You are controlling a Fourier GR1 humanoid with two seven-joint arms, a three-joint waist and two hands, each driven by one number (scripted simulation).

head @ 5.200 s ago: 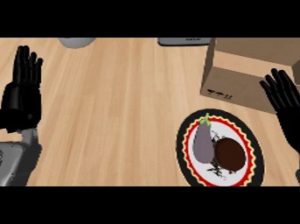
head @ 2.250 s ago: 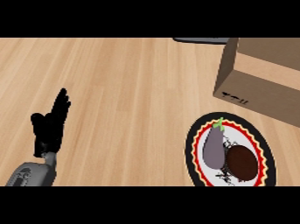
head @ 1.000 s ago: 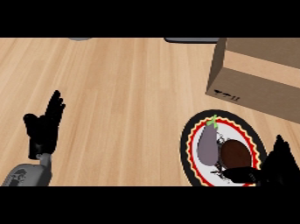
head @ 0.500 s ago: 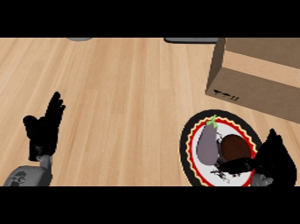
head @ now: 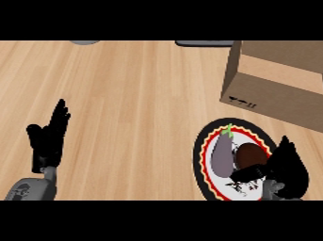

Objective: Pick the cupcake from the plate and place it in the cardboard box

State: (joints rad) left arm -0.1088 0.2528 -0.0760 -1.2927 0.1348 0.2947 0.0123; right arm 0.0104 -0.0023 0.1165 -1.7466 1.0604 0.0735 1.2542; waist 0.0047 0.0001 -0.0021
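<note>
We see the right robot hand (head: 287, 169) at the lower right of the head view, over the right edge of the plate (head: 204, 149). Its fingers point up and away and look fairly straight, while its thumb reaches left toward the cupcake (head: 249, 154). The thumb tip sits at the cupcake's lower edge; we cannot tell whether it touches. Nothing is enclosed by this robot hand, so we log it as released.

The cupcake is a dark brown mound just left of the right robot hand, resting on the plate. It lies against the right side of an eggplant (head: 223, 151), a purple body with a green stem pointing away from the robot. The plate is white with a red, yellow and black patterned rim, and its right part is covered by the right robot hand.

The cardboard box (head: 282, 96) stands beyond the right robot hand, its open top facing up, its near wall carrying small black markings. It is near the plate's far rim but apart from it.

The left robot hand (head: 48, 140) shows at the lower left, well apart from the plate, fingers straight and up, holding nothing, resting above the wooden surface (head: 122, 94).

At the far edge, a grey object (head: 86, 42) and a dark flat object (head: 204, 43) are only partly visible.
</note>
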